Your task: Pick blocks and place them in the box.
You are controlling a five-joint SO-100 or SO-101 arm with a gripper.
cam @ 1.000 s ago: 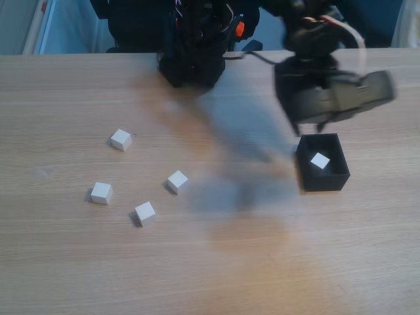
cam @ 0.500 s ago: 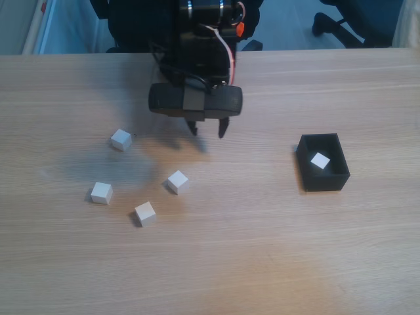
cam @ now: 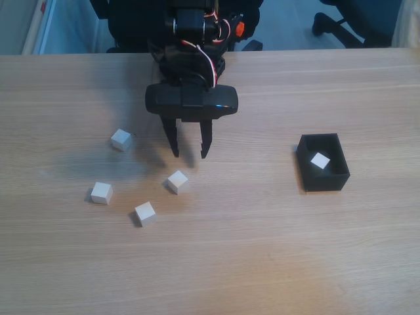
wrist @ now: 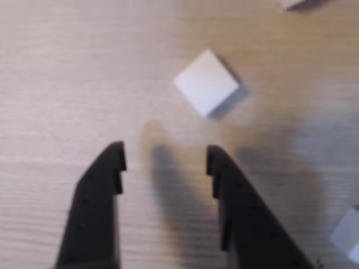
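Gripper (cam: 189, 155) hanging over the wooden table (cam: 262, 262), jaws parted, nothing between them. Nearest block (cam: 177, 181) just beyond the fingertips, a touch nearer the camera, turned diamond-wise in the wrist view (wrist: 206, 82). Three more blocks to the left in the fixed view: far one (cam: 121, 139), left one (cam: 101, 193), near one (cam: 145, 213), all apart from each other. Nothing between the open fingers (wrist: 101, 190) and the closest cube. Well off to the right, black box (cam: 321, 180), one cube (cam: 319, 161) already inside.
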